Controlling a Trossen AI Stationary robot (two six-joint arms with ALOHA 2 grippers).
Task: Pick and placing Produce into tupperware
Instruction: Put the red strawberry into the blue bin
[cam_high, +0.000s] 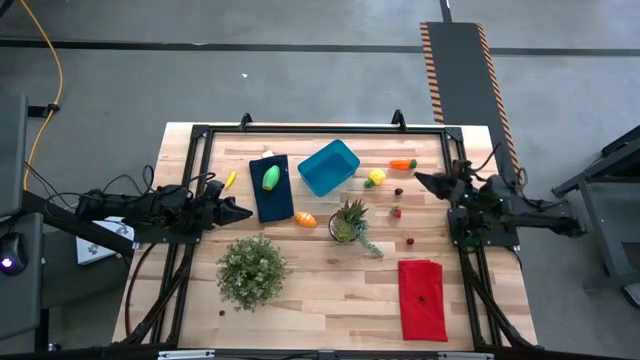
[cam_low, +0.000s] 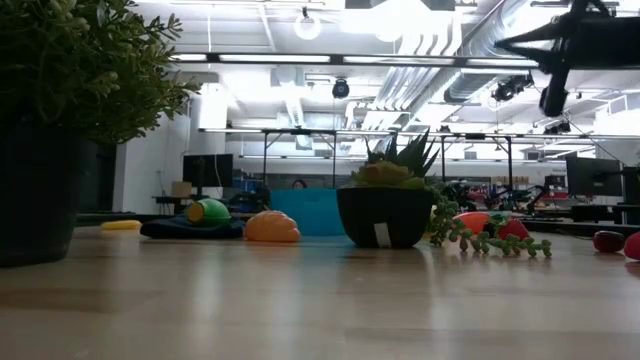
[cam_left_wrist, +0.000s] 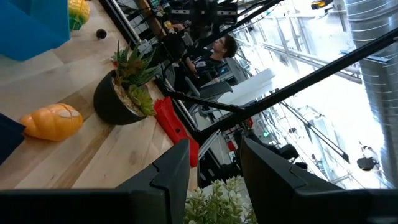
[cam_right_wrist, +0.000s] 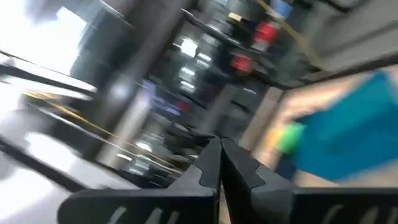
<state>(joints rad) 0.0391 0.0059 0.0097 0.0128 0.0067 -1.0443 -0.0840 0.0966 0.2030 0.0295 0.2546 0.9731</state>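
Note:
The bright blue tub (cam_high: 328, 166) stands at the table's far middle. A green oval (cam_high: 271, 178) lies on a dark blue cloth (cam_high: 270, 190) left of it. An orange oval (cam_high: 306, 218) lies on the wood before the tub. The pineapple (cam_high: 376, 177) and the carrot (cam_high: 402, 164) lie to the tub's right. My left gripper (cam_high: 243, 212) hovers open at the cloth's near left corner, with the orange oval (cam_left_wrist: 53, 121) ahead of it. My right gripper (cam_high: 420, 180) hangs shut above the table, right of the pineapple, pointing left toward the tub (cam_right_wrist: 354, 137).
A spiky plant in a dark pot (cam_high: 348, 222) stands just right of the orange oval. A bushy potted plant (cam_high: 252, 270) sits near the front left. A red cloth (cam_high: 422, 298) lies front right. Small red and dark berries (cam_high: 396, 212) dot the wood between pineapple and red cloth.

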